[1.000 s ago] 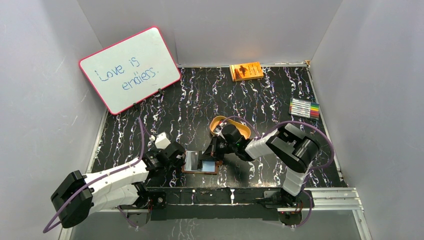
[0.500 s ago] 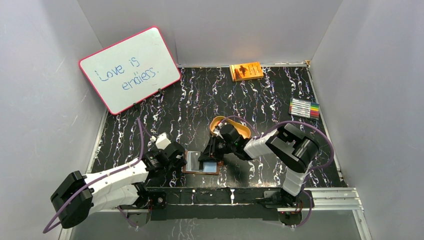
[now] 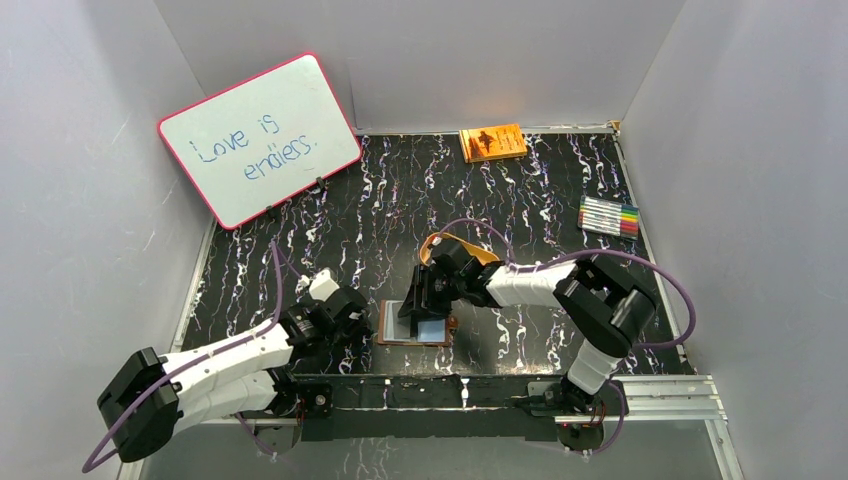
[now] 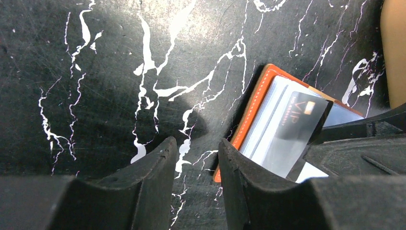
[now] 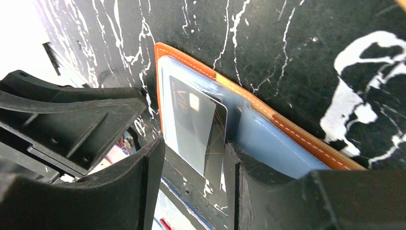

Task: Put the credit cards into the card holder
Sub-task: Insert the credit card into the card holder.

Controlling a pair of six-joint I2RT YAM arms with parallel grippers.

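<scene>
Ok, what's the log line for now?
card holder: lying open | VIP card: resting on holder | right gripper: open over card | left gripper: open, beside holder

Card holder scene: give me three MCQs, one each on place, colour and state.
1. The orange book lies:
A. at the table's near edge
B. at the far edge of the table
C. at the table's left edge

2. The VIP card is:
A. dark grey
B. red
C. yellow

3. The card holder is:
A. snapped shut
B. standing on edge
C. lying open

Answers:
1 B, it sits at the top of the overhead view.
2 A, both wrist views show it dark.
3 C, its inner sleeves face up.
</scene>
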